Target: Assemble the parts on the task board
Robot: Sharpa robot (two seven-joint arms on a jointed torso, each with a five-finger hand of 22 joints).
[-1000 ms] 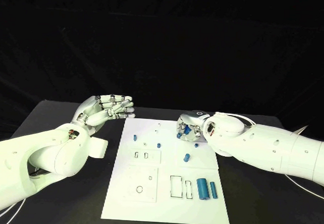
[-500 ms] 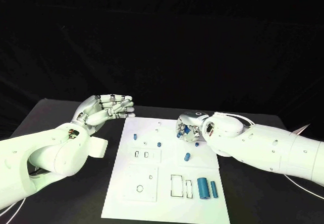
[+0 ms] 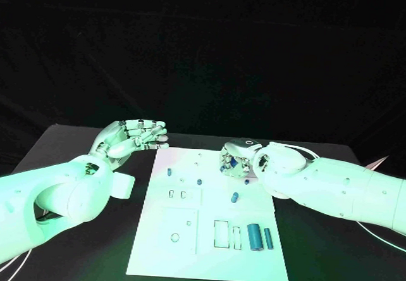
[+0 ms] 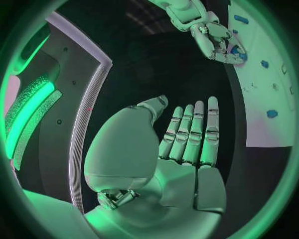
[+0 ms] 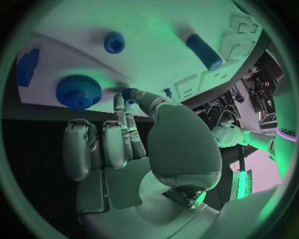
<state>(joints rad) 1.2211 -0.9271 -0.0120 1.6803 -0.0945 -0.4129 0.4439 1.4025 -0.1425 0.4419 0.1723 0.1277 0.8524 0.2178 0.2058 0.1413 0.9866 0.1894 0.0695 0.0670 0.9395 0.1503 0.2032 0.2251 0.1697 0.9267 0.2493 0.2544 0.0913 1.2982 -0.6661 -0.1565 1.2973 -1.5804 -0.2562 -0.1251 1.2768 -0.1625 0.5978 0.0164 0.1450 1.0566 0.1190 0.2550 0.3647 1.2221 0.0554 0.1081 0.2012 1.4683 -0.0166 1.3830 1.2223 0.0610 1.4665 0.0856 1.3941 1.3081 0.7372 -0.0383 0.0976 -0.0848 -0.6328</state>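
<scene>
The white task board [image 3: 206, 261] lies in the middle of the black table. My right hand [image 3: 232, 158] is lowered over its far right part; in the right wrist view the thumb and a finger pinch a small blue part [image 5: 127, 95] right at the board's surface. Next to it are a blue gear [image 5: 78, 91], a round blue part [image 5: 114, 42] and a blue cylinder [image 5: 204, 51]. My left hand [image 3: 135, 135] is raised beside the board's far left corner, fingers straight, holding nothing. The left wrist view shows that palm [image 4: 181, 149] and the right hand [image 4: 215, 35].
Small blue pegs [image 3: 168, 172] [image 3: 200, 178] [image 3: 234, 196] stand on the board's far half. Two blue cylinders [image 3: 253, 235] [image 3: 267, 238] lie beside rectangular slots [image 3: 220, 233] at the near right. Black table surface [image 3: 334, 249] surrounds the board.
My right hand has shifted very slightly over the same far right spot of the board. The left hand has stayed where it was.
</scene>
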